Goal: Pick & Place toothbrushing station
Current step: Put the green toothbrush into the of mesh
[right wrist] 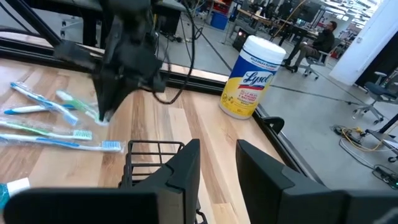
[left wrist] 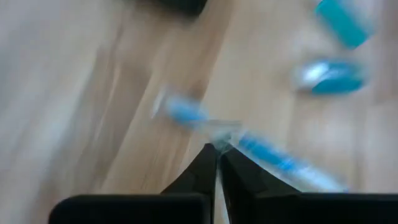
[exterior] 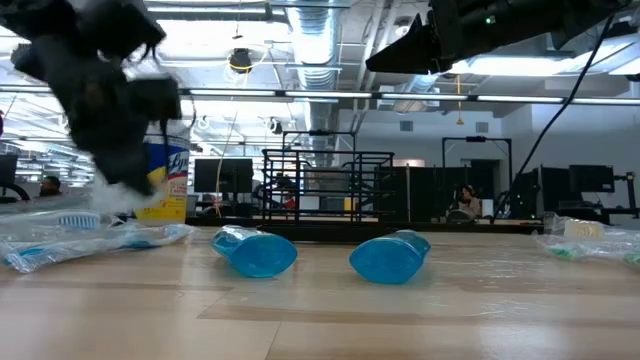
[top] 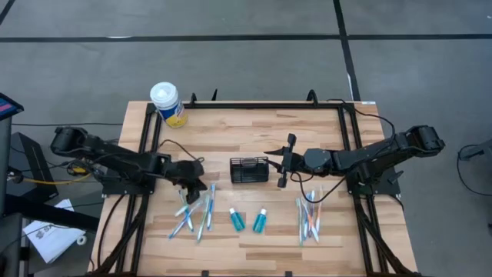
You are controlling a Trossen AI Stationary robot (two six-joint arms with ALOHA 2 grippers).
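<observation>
Here the left gripper [left wrist: 217, 155] pinches a wrapped toothbrush [left wrist: 261, 149].

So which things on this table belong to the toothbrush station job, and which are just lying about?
Job:
- small black wire-mesh basket
- wrapped blue and white toothbrushes, with the left tool over them
- wrapped orange and white toothbrushes
- two small teal tubes

Lying about:
- round white-lidded wipes canister with yellow label

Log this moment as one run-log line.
left gripper: shut on toothbrush, at left pile | right gripper: open, beside basket | basket: empty | tubes: on table
</observation>
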